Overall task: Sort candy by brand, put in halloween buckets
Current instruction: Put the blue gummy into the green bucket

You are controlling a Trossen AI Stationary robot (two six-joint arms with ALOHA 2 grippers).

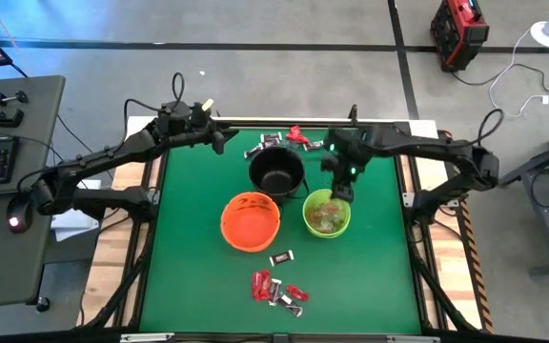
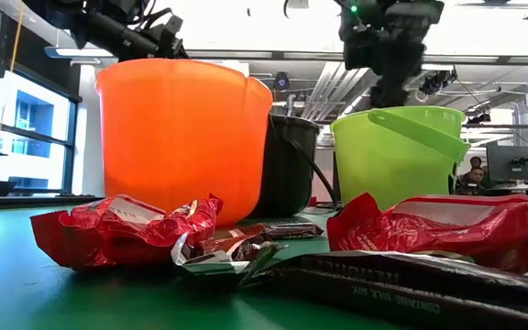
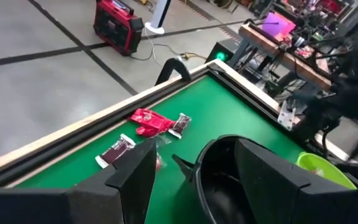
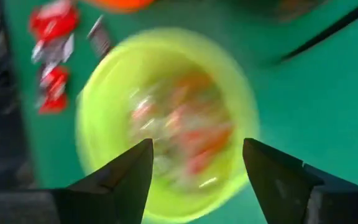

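The right tool (image 4: 194,163) hangs directly above the green bucket (image 1: 327,213), right of centre in the high view, its fingers spread wide with nothing between them. Wrapped candy already lies in that bucket, blurred in the right wrist view. The step in hand looks like a drop into the green bucket, with the tool now free.

The left tool (image 3: 194,171) waits over the top edge of the bench (image 1: 189,286), its fingers also wide and empty, just beside the black bucket (image 1: 276,170), which sits at top centre. The orange bucket (image 1: 251,221) stands at centre, lower left of the black one and nearly touching it.

Candy remains in two groups. A far cluster (image 1: 289,140) of red and dark wrappers lies along the top of the frame behind the black bucket. A near cluster (image 1: 276,288) of red and dark pieces sits at bottom centre, with one dark bar (image 1: 282,256) apart from it just below the orange bucket. In the low view, crumpled red wrappers (image 2: 122,229) and a dark bar fill the foreground.

The sorting looks partly done. The next move probably calls for lifting the right tool clear of the green rim, then reaching for one loose piece and matching its brand to a bucket.
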